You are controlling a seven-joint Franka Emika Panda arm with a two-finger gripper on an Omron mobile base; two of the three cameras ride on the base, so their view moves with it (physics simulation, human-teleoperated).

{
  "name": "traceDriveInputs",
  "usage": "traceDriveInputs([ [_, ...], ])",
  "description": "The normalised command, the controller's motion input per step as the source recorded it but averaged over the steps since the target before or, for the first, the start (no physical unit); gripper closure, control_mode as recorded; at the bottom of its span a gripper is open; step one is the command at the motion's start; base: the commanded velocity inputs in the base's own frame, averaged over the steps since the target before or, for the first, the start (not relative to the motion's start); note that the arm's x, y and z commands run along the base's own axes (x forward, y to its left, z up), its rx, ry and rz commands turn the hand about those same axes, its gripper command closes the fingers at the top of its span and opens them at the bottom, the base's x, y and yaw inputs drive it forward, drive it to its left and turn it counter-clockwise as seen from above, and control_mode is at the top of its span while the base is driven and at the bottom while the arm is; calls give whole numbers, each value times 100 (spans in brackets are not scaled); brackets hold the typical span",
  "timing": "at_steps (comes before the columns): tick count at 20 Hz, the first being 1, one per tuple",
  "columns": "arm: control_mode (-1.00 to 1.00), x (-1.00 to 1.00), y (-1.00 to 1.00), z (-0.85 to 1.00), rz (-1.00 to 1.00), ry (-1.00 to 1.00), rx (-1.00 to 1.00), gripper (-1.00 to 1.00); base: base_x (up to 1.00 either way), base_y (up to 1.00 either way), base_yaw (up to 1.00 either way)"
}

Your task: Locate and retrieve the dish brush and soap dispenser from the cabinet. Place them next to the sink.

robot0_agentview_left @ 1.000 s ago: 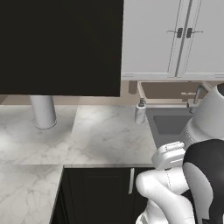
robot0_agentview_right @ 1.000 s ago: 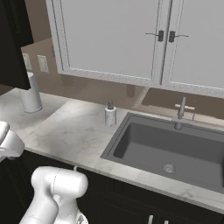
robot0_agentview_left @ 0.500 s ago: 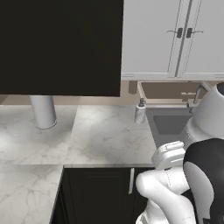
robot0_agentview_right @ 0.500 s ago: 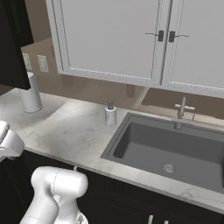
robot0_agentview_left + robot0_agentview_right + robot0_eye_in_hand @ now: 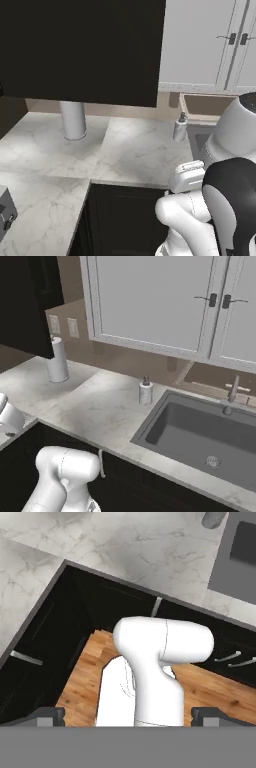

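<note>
The soap dispenser [image 5: 180, 128] [image 5: 145, 392], a small white bottle with a dark pump, stands upright on the marble counter just left of the sink [image 5: 199, 141] [image 5: 165, 426]. The black cabinet [image 5: 80, 50] [image 5: 22, 306] hangs over the counter's left part, and its flat door stands open. The dish brush is out of view. In the hand view my gripper [image 5: 129, 718] is open, its fingertips [image 5: 50, 716] wide apart with nothing held. It points down at the robot's base, the wood floor and the counter edge, well away from both the bottle and the cabinet.
A tall plain grey cylinder [image 5: 73, 120] [image 5: 57, 361] stands on the counter under the black cabinet. White-doored cabinets [image 5: 200, 45] [image 5: 150, 301] hang above the sink, whose metal faucet [image 5: 232, 393] is at the back. A dark grey box [image 5: 5, 216] sits at the counter's near left.
</note>
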Motion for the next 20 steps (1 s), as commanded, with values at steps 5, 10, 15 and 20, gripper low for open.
traceDriveInputs([
  [5, 100, 0, 0, 0, 0, 0, 0, -100, -6, 42, 47],
  [10, 100, 0, 0, 0, 0, 0, 0, -100, -15, 51, 44],
  [15, 100, 0, 0, 0, 0, 0, 0, -100, -2, 30, 50],
  [20, 100, 0, 0, 0, 0, 0, 0, -100, -7, 27, 49],
])
